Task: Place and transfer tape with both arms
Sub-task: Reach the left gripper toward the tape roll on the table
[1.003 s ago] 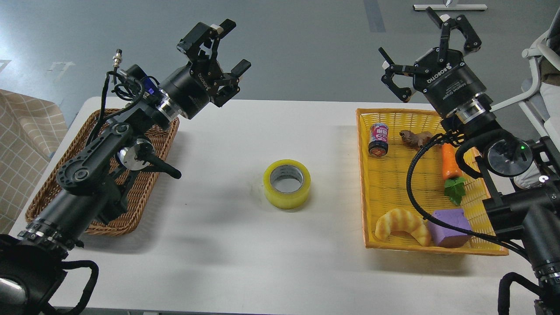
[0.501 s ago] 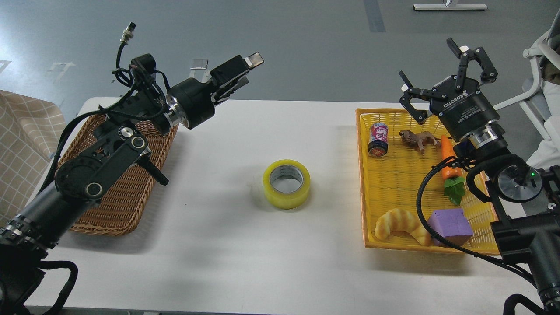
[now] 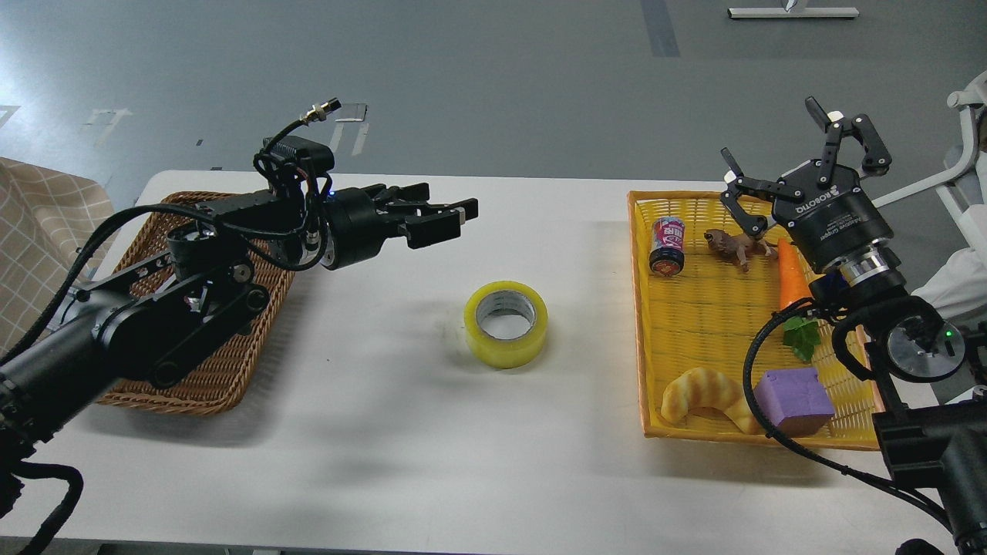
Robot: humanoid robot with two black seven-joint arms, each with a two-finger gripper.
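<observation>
The tape (image 3: pixel 505 324), a wide yellow roll with a grey-white core, lies flat on the white table (image 3: pixel 401 447) near its middle. My left gripper (image 3: pixel 453 213) points right, above the table and up-left of the tape, apart from it. Its fingers are spread and it holds nothing. My right gripper (image 3: pixel 806 150) is raised over the far right corner of the yellow basket (image 3: pixel 640 324), fingers spread wide and empty.
The yellow basket holds a can (image 3: pixel 668 245), a brown toy animal (image 3: pixel 732 245), a carrot (image 3: pixel 793 281), a croissant (image 3: pixel 705 395) and a purple block (image 3: pixel 794 401). A brown wicker basket (image 3: pixel 224 362) lies at the left, under my left arm. A white chair (image 3: pixel 968 139) stands at far right.
My left arm has swung down and rightward, bringing its gripper lower and closer to the tape. My right gripper has drawn back to the right. The tape has not moved.
</observation>
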